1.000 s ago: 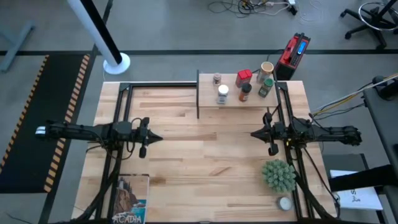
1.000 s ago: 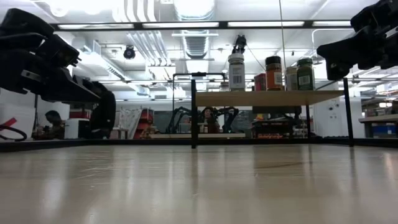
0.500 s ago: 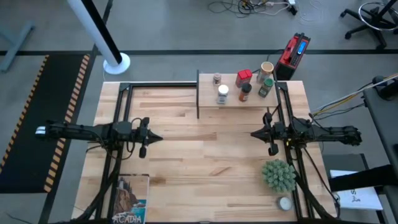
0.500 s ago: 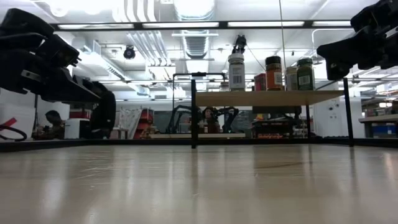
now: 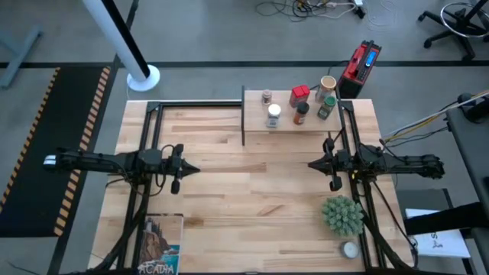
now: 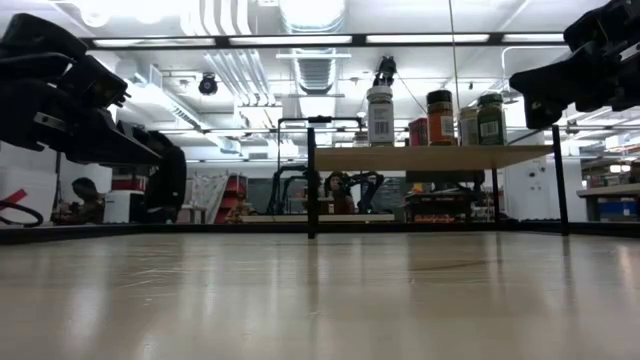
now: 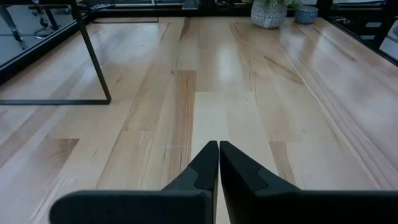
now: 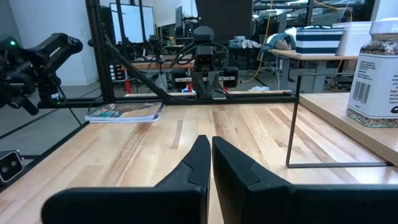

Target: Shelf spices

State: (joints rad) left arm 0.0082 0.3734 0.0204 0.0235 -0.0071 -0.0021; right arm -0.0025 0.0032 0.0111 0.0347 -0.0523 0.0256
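Six spices (image 5: 298,107) stand grouped on the shelf (image 5: 286,122) at the counter's (image 5: 229,191) far edge. Both arms hover apart above the counter, left gripper (image 7: 218,149) and right gripper (image 8: 211,144) fingers pressed closed, empty. A booklet (image 5: 159,244) reads "ACADIA".

- A pale wooden plank tabletop (image 8: 186,149) fills the lower half of the scene, seen from low above its surface.
- The right arm's dark two-finger gripper (image 8: 211,151) hangs just above the tabletop, its fingers pressed together with only a thin seam between them.
- A clear spice jar with a white printed label (image 8: 374,74) stands on a raised light-wood shelf (image 8: 348,118) at the tabletop's side.
- A thin dark upright shelf panel frame (image 8: 292,118) meets the tabletop just beside that shelf.
- A flat colourful magazine (image 8: 124,111) lies on the tabletop's far side.
- The other dark robot arm (image 8: 31,68) reaches over the tabletop's edge near the magazine.
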